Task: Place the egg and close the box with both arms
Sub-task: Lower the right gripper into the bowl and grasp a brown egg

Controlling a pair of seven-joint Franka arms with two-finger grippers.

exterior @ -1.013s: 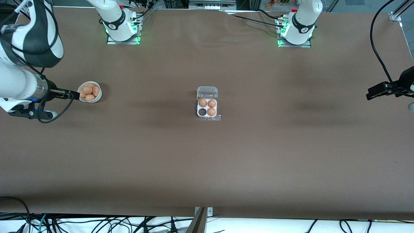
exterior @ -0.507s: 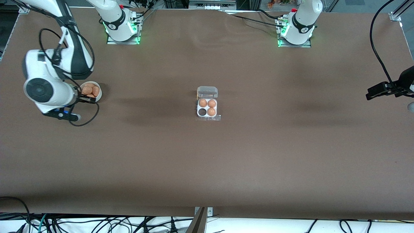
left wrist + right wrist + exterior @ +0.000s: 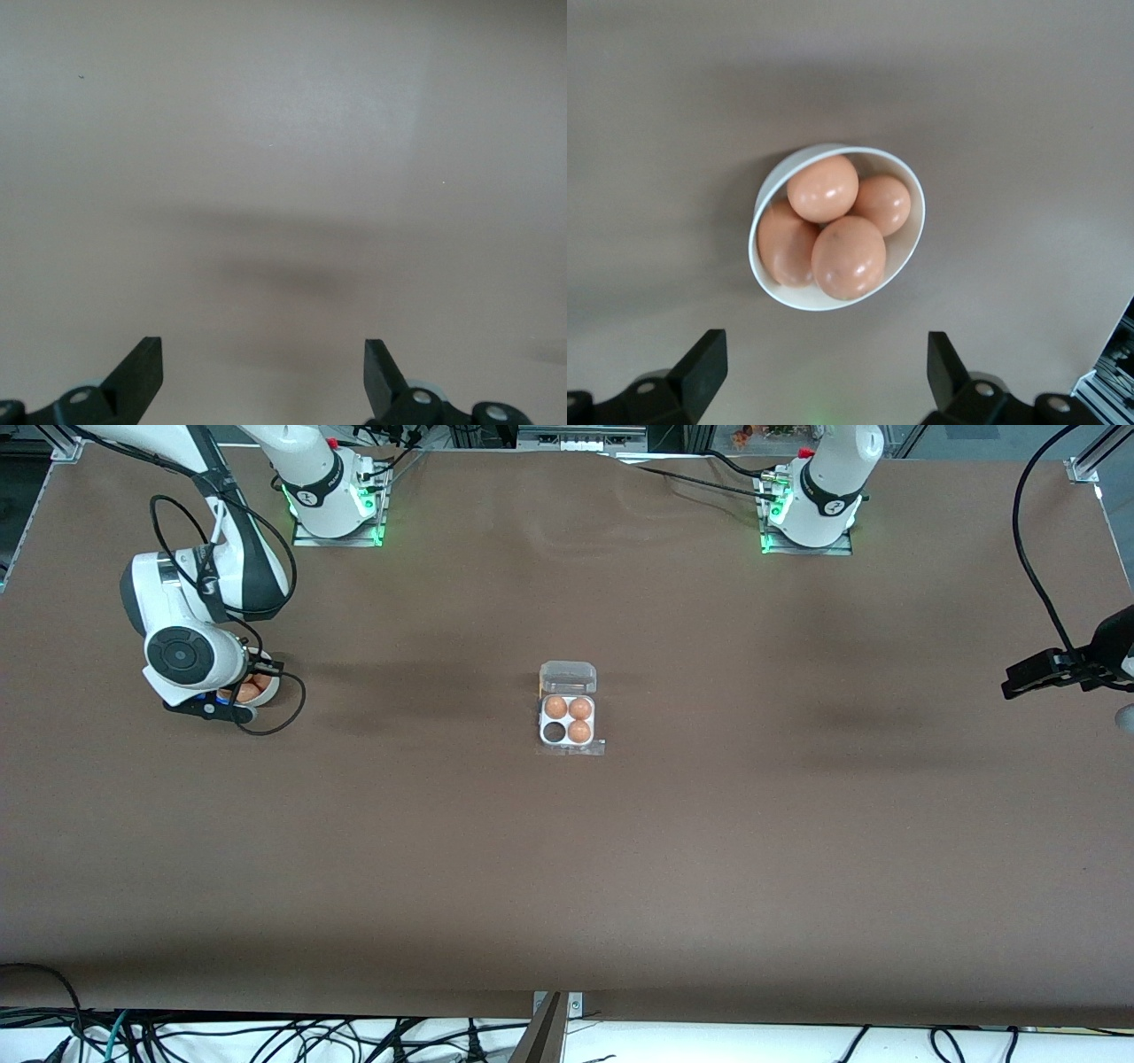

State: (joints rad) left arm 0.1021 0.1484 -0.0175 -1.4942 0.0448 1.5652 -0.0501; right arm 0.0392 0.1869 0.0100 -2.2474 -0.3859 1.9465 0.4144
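The box (image 3: 568, 717) sits mid-table, lid up, one cell empty; eggs (image 3: 848, 256) in the bowl (image 3: 912, 248) look fragile and smooth, best pinched gently across the middle; the right gripper (image 3: 824, 376) hovers spread above; the left gripper (image 3: 263, 376) waits, spread.

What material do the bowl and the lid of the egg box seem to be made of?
The bowl: probably glazed ceramic or hard plastic; smooth, opaque white, thin rim, faint sheen. The lid of the box: seemingly thin clear plastic; the brown table shows through it, with pale glossy edges.
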